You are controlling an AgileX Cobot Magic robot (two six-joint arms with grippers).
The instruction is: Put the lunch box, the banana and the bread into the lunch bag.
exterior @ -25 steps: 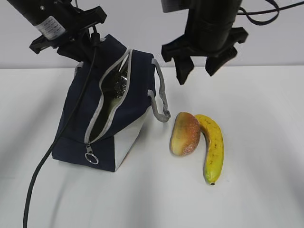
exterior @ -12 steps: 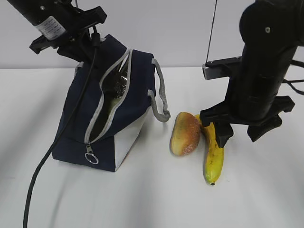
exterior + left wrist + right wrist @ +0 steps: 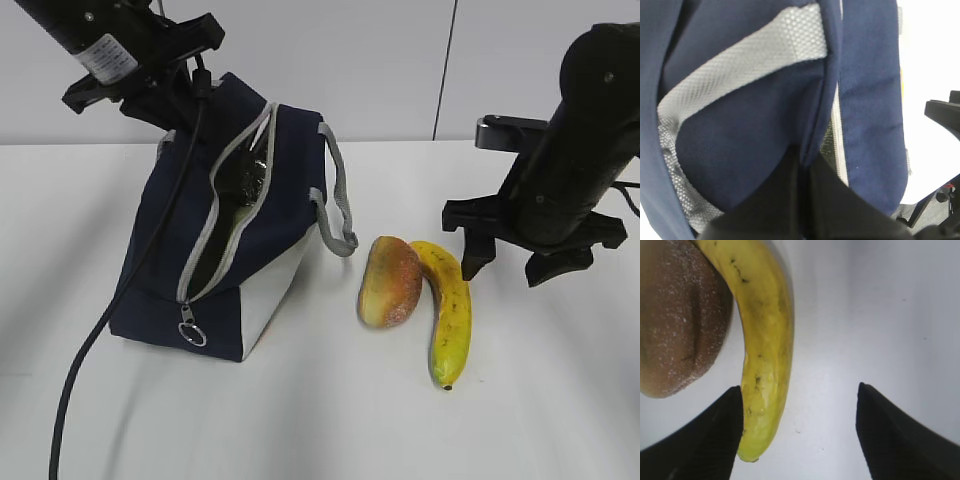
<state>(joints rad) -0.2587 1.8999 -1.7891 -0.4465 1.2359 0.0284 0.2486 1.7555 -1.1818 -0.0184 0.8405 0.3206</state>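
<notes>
My right gripper (image 3: pixel 510 262) has come down over the banana (image 3: pixel 450 310), jaws spread and empty; banana and bread (image 3: pixel 390 281) still lie outside the lunch bag (image 3: pixel 235 250)

Slanted exterior, wrist close-ups share banana (image 3: pixel 450 310)

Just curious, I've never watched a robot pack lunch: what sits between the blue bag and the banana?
The bread, lying against the banana; bare table separates it from the lunch bag, as the exterior view shows.
</notes>
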